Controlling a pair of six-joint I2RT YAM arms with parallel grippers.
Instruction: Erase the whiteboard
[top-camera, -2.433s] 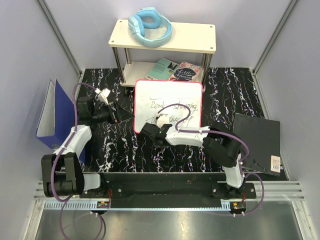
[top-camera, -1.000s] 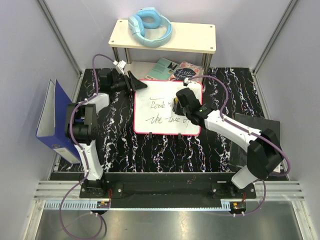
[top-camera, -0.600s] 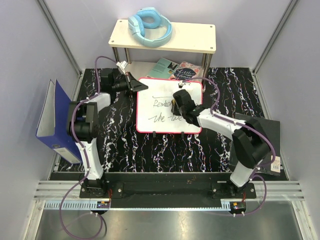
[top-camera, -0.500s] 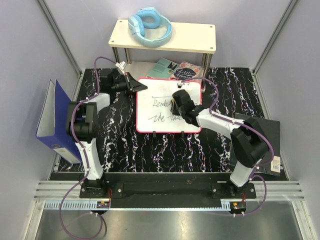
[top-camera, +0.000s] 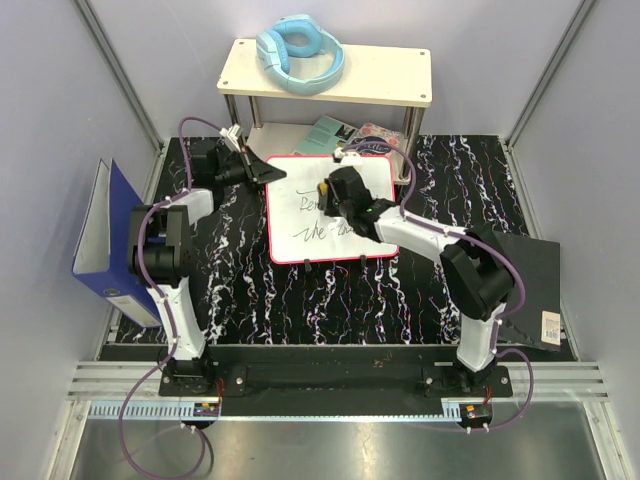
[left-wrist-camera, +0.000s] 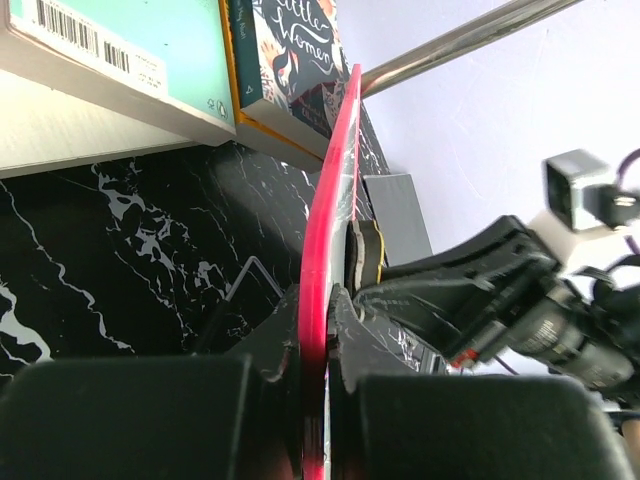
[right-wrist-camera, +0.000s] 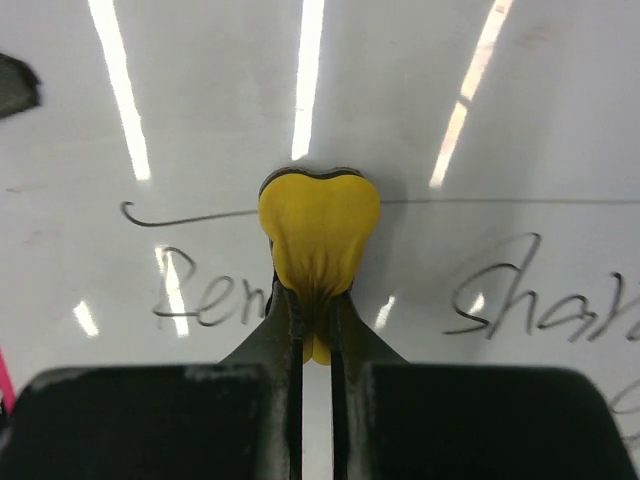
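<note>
The whiteboard (top-camera: 300, 238), white with a red-pink rim, stands tilted on the black marbled table with black handwriting across it. My left gripper (top-camera: 262, 170) is shut on the board's far left corner; in the left wrist view the rim (left-wrist-camera: 335, 180) runs edge-on between the closed jaws of that gripper (left-wrist-camera: 322, 310). My right gripper (top-camera: 335, 196) is shut on a yellow eraser (right-wrist-camera: 318, 232), which presses on the whiteboard (right-wrist-camera: 500, 120) just above the written word at the left (right-wrist-camera: 200, 295). That gripper (right-wrist-camera: 315, 312) pinches the eraser's lower end. More writing (right-wrist-camera: 520, 290) lies to its right.
A cream shelf (top-camera: 390, 75) on metal legs stands behind the board, with blue headphones (top-camera: 300, 52) on top and books (top-camera: 355, 140) underneath. A blue binder (top-camera: 105, 240) stands at the left wall. A black folder (top-camera: 520, 285) lies at the right.
The left gripper has closed on the board's rim. The right gripper has carried the eraser leftward across the board, and the board has turned slightly.
</note>
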